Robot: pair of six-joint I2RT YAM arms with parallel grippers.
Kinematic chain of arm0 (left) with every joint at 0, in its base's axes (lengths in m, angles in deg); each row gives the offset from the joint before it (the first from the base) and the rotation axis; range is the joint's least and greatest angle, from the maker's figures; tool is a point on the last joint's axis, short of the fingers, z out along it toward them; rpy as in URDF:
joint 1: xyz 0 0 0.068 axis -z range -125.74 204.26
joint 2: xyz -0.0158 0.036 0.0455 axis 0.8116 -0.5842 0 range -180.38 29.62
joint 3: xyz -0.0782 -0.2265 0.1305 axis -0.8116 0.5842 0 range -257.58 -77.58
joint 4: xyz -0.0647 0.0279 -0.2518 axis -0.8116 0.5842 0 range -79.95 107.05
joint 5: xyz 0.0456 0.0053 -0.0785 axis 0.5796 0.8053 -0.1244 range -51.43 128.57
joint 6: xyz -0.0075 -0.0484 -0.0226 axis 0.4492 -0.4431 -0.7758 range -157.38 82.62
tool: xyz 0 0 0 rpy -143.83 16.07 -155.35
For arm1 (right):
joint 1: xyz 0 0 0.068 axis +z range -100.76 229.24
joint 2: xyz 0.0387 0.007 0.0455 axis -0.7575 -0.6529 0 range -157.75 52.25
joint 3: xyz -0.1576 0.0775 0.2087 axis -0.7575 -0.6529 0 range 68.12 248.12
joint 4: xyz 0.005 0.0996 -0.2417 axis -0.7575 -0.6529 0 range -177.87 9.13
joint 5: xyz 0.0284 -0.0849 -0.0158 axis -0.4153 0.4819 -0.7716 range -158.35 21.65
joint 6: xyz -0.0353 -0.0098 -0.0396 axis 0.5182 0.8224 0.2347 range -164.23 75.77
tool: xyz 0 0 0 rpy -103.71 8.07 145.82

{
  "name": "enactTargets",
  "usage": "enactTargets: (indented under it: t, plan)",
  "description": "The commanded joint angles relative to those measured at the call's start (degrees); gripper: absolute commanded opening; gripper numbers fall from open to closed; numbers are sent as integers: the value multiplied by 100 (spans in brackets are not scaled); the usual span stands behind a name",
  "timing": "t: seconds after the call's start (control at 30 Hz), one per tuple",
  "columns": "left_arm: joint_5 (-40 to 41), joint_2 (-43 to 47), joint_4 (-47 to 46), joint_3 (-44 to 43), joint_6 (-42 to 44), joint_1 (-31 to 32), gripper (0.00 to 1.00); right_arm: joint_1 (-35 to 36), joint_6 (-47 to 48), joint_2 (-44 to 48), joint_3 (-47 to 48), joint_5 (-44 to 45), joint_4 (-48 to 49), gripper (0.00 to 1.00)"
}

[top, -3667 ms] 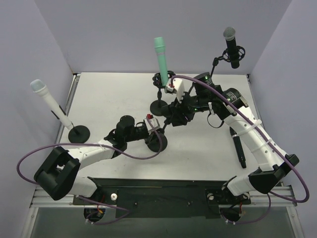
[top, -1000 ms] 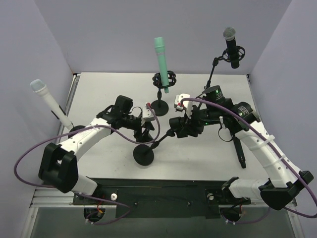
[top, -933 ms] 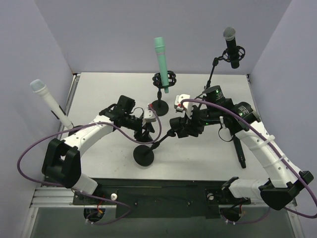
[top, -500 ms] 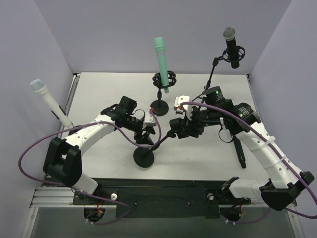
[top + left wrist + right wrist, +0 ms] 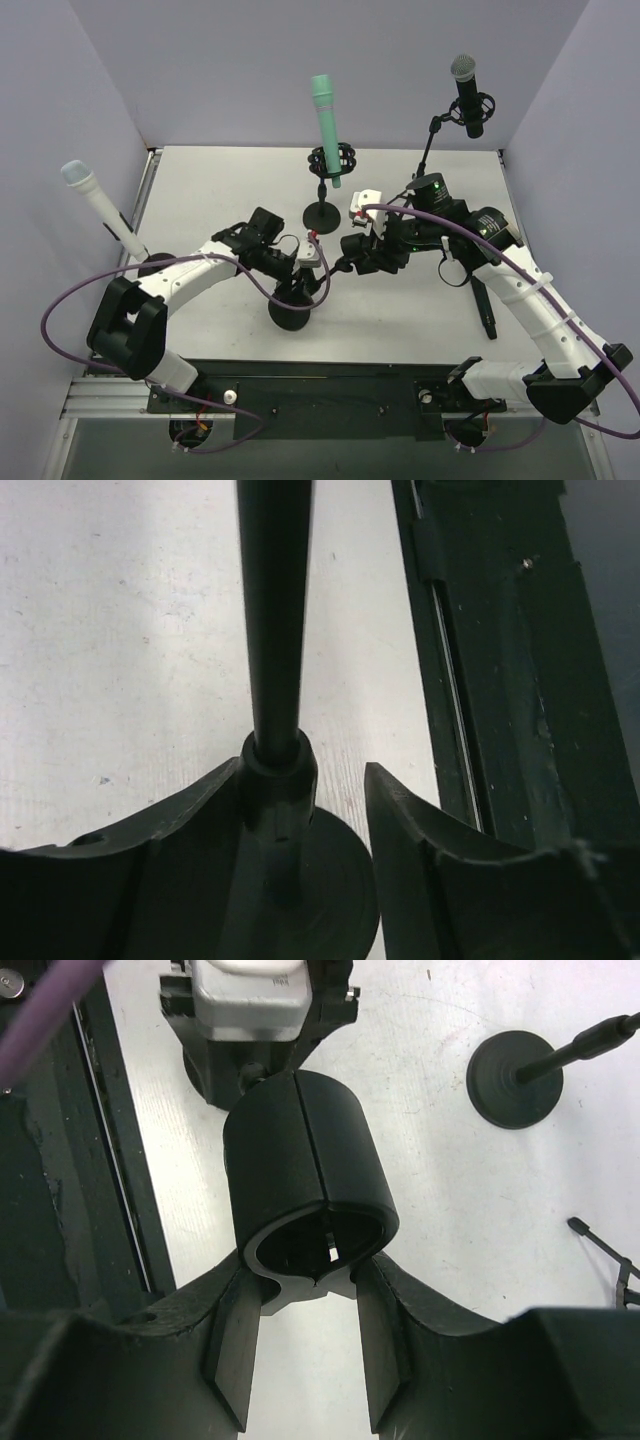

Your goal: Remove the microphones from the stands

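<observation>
At the near edge, the left arm rose from its base and stretched low across the table (image 5: 220, 190) toward the middle, forearm almost level and wrist turned down. The left gripper (image 5: 303, 262) sat just above the round base (image 5: 290, 312) of the black stand, its jaws apart on either side of the pole (image 5: 273, 610). In the left wrist view one finger (image 5: 215, 800) touched the collar where the pole meets the base, while the other stood off with a clear gap, so nothing was clamped.

The right arm climbed from the near right corner, bent at the elbow and reached back left toward the centre. The right gripper (image 5: 308, 1270) was closed on the stand's clip (image 5: 305, 1175), a split black sleeve at the top of the pole. Both fingers pressed its sides, and the sleeve's open end showed nothing inside. The pole leaned from the base up and right to that clip.

The microphone (image 5: 483, 305), slim and black, lay flat on the table by the right forearm, well apart from the held stand and touched by neither gripper.

Farther off, a white microphone (image 5: 98, 205) tilted on a stand at the left edge. At the back, a green microphone (image 5: 325, 115) stood upright in its own stand behind the grippers, and a black microphone with a silver grille (image 5: 467, 95) stood in the far right corner.
</observation>
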Motion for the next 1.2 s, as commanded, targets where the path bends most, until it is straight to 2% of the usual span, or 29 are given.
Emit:
enactTargets:
  t: [0.0, 0.03, 0.07, 0.1, 0.13, 0.17, 0.2, 0.23, 0.27, 0.3, 0.33, 0.37, 0.4, 0.43, 0.5, 0.53, 0.63, 0.73, 0.77, 0.8, 0.9, 1.0, 1.17]
  plan:
    - [162, 413, -2864, 718, -2034, 119, 52, -26, 91, -76, -109, 615, -71, 0]
    - [354, 458, -3140, 799, -2220, 128, 47, -35, 65, -67, -117, 632, -71, 0]
    - [443, 502, -3448, 904, -2431, 154, 35, -35, 30, -59, -117, 685, -71, 0]
    - [574, 528, -3529, 914, -2468, 155, 29, -44, -92, -58, -117, 711, -44, 0]
    - [671, 572, -3617, 914, -2503, 172, 16, -44, -346, -76, -109, 790, -35, 0]
    - [898, 616, -3653, 914, -2573, 190, 9, -79, -514, -102, -48, 852, -18, 0]
    - [1014, 721, -3897, 966, -2609, 225, 0, -105, -1081, -215, 22, 991, -18, 0]
    - [1607, 783, -3986, 1001, -2644, 382, 0, -218, -1417, -295, 215, 1071, -87, 0]
    - [1995, 983, -4274, 1158, -2618, 488, 0, -376, -2152, -531, 338, 1237, -184, 0]
    - [3287, 1090, -4494, 1508, -2461, 906, 0, -456, -2525, -707, 662, 1282, -515, 0]
    - [4283, 1317, -5228, 1738, -2216, 1163, 0, -640, -2981, -1074, 1013, 1178, -745, 0]
    - [6208, 1372, -6479, 2332, -1282, 1905, 0, -763, -3212, -1208, 1086, 873, -1087, 0]
    - [7593, 1216, -7144, 2538, -890, 2147, 0, -930, -3684, -1271, 974, 687, -977, 0]
    - [7781, 1031, -7490, 2609, -825, 2237, 0, -984, -3845, -1237, 912, 572, -897, 0]
    - [7546, 907, -6698, 2357, -990, 2142, 0, -1002, -4083, -1280, 815, 423, -792, 0]
    - [7450, 898, -6563, 2320, -1061, 2115, 3, -993, -4258, -1289, 753, 387, -687, 0]
    - [7081, 1020, -6072, 2232, -1343, 2071, 46, -975, -4190, -1236, 691, 412, -501, 0]
    - [7044, 1108, -5614, 2074, -1580, 2018, 59, -975, -3690, -1192, 901, 509, -510, 0]
    - [6914, 1204, -5221, 1943, -1763, 1896, 76, -975, -3410, -1157, 954, 588, -519, 0]
    - [6477, 1292, -4948, 1829, -1965, 1712, 81, -975, -3303, -1157, 1094, 658, -588, 0]
    - [5264, 1818, -4349, 1801, -2292, 1272, 83, -967, -2382, -1201, 1568, 773, -904, 0]
    - [4086, 2180, -3997, 1766, -2459, 929, 85, -967, -1967, -1201, 1816, 966, -1388, 0]
    - [3775, 2453, -3442, 1740, -2872, 875, 85, -905, -1203, -947, 1851, 1238, -2011, 0]
